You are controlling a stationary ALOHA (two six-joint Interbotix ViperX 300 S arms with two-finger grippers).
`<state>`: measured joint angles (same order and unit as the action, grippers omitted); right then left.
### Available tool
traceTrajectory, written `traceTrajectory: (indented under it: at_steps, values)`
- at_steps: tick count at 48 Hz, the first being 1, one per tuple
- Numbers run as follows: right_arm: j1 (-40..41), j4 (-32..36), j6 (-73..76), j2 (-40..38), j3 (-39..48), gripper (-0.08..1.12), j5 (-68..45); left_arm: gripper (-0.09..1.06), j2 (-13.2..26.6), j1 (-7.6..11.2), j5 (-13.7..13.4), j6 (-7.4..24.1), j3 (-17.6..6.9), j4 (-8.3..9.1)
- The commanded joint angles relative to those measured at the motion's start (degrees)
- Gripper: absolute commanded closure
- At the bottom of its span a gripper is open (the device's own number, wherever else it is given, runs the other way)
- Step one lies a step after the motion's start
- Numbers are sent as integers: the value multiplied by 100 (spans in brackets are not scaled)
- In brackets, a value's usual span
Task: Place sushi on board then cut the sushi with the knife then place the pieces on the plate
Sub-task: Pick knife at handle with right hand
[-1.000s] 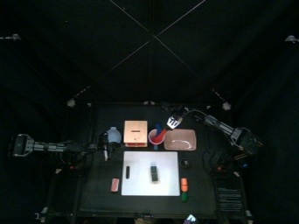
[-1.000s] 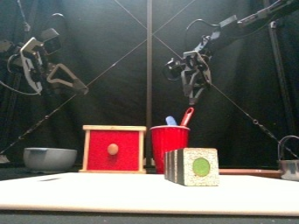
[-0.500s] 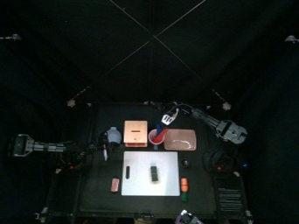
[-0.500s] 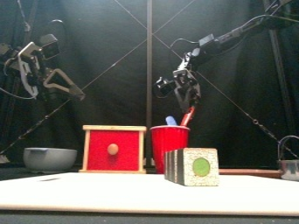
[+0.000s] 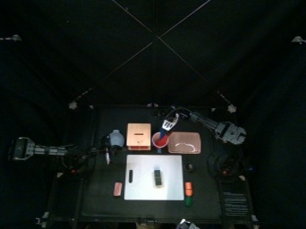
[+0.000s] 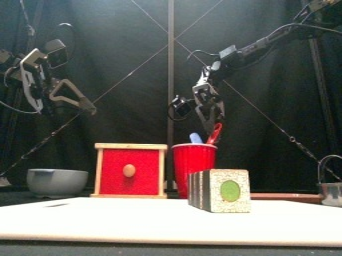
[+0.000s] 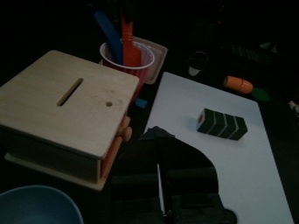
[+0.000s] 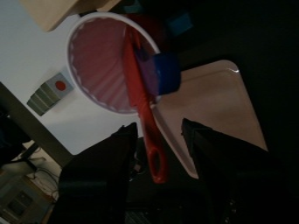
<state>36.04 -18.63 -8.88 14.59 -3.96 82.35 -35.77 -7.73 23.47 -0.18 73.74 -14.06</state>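
sushi roll (image 5: 158,177) is sitting on the white board (image 5: 140,173); i'm hovering the right gripper (image 6: 201,108), jaws parted, over the red knife (image 8: 146,131); cutting, plating remaining.

From my station, the red cup (image 6: 194,168) hid half the red knife (image 6: 214,133); the front view cropped the metal cutter (image 6: 331,195).

Black curtains (image 5: 153,45) enclose a small black table (image 5: 98,206), dim light
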Motion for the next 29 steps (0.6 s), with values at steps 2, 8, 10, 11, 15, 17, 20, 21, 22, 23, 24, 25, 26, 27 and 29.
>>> traceTrajectory:
  at_steps: [2,8,10,11,15,17,20,21,22,23,24,25,26,27,29]
  values:
    - [-114,-53,-18,-79,-132,23,0,98,0,-9,35,9,-53,0]
    - [-141,-53,-9,-18,-149,24,9,98,9,-9,26,9,-53,0]
    - [-132,-44,-9,-18,-132,24,9,98,9,-9,26,9,-53,0]
    - [-132,-35,-9,-9,-123,24,9,98,9,-9,26,9,-53,0]
    - [-141,-18,-9,0,-114,24,18,98,9,-9,26,9,-53,0]
    - [-141,-9,-9,9,-123,24,9,98,9,-9,26,9,-53,0]
    - [-141,-9,-9,18,-123,25,9,98,0,-9,35,9,-53,0]
    - [-141,0,-9,18,-132,25,18,98,9,-9,26,9,-53,0]
    - [-141,0,-9,18,-123,25,9,98,0,-9,26,9,-53,0]
    - [-141,9,-9,18,-132,26,18,98,9,-9,26,9,-53,0]
    - [-141,9,-9,26,-132,26,9,98,9,-9,35,9,-44,0]
    - [-132,18,-9,26,-132,27,9,98,9,-9,35,9,-44,0]
    - [-141,18,-9,35,-132,28,9,98,0,-9,35,9,-35,0]
    - [-141,18,-9,35,-141,29,9,98,9,-9,35,9,-35,0]
    - [-141,26,-9,44,-141,32,9,98,0,-9,35,9,-35,0]
